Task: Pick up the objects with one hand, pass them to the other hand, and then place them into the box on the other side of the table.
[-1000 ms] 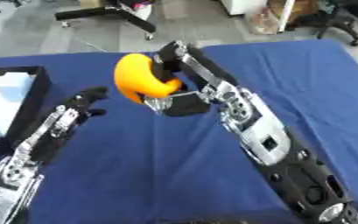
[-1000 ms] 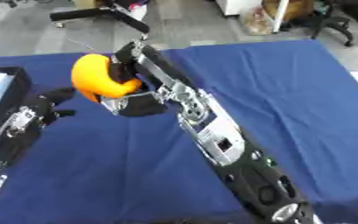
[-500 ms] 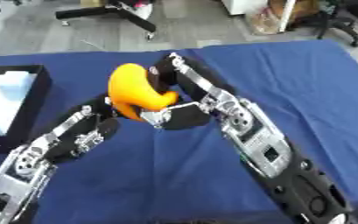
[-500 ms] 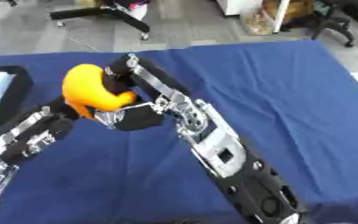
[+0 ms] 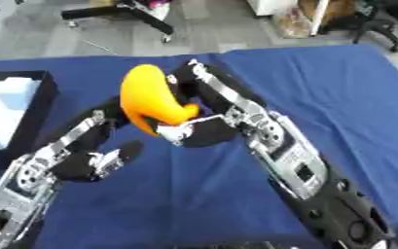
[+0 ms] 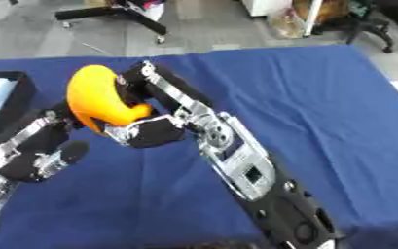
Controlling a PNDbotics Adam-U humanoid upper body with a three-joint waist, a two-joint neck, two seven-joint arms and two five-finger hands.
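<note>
Black arms, silver joints, black-and-silver right hand

I seem to be working in an office or lab. My counter is draped in blue cloth, standing on a grey floor. Behind it I see the wheeled base of a chair, another chair at the right, and a white post.
</note>
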